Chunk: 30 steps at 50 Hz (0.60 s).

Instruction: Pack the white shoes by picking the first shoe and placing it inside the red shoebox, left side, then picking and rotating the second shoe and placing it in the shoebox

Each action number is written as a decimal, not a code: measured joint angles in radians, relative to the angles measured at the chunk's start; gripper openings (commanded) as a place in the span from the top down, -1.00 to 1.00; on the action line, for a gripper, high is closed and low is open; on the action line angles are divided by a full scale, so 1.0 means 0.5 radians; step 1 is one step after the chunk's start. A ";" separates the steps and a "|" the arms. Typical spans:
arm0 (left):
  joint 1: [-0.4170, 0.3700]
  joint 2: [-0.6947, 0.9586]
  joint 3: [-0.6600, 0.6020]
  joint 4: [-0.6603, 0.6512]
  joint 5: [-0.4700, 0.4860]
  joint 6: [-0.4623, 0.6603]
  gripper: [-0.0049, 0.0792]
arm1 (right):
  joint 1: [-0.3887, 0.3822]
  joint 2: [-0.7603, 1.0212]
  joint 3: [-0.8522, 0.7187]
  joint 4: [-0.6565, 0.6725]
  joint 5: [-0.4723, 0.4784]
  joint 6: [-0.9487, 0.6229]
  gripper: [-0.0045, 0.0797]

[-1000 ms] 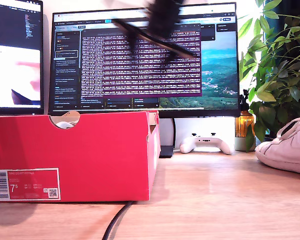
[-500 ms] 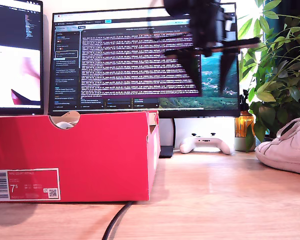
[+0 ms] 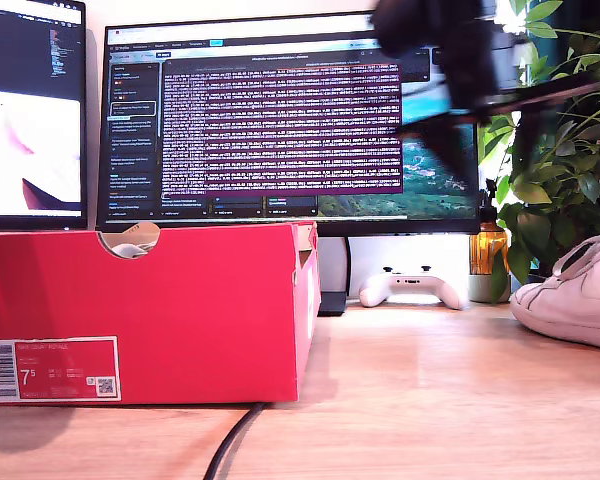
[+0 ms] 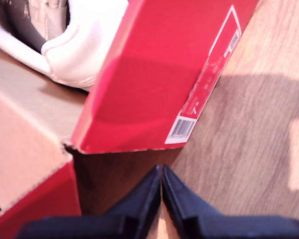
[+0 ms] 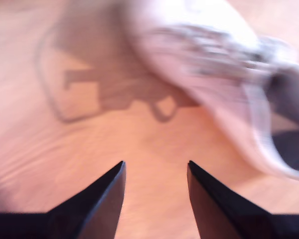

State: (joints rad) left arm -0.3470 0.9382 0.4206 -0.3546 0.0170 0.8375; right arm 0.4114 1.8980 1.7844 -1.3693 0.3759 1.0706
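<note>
one shoe (image 4: 72, 50) inside red shoebox (image 4: 159, 84)

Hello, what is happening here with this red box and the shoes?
Two robot arms are packing white shoes into the red shoebox. One shoe already lies inside the box. The other shoe rests on the table at the exterior view's right. My second tool is open and empty above that shoe, blurred, so apparently in motion. My first tool is shut and empty beside the box.
</note>
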 measured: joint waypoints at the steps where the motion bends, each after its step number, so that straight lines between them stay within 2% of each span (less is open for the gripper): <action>1: 0.000 0.000 0.000 0.000 0.000 0.000 0.93 | -0.011 -0.026 -0.033 -0.002 0.007 0.057 0.05; 14: 0.000 0.000 0.000 0.000 0.000 0.000 0.93 | -0.141 -0.441 -0.359 -0.002 0.070 0.276 0.05; 30: 0.000 0.000 0.000 0.000 0.000 0.000 0.93 | -0.182 -0.742 -0.755 -0.002 0.157 0.551 0.05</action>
State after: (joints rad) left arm -0.3470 0.9382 0.4206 -0.3546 0.0170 0.8375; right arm 0.3202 1.5269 1.4071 -1.3701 0.4545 1.3460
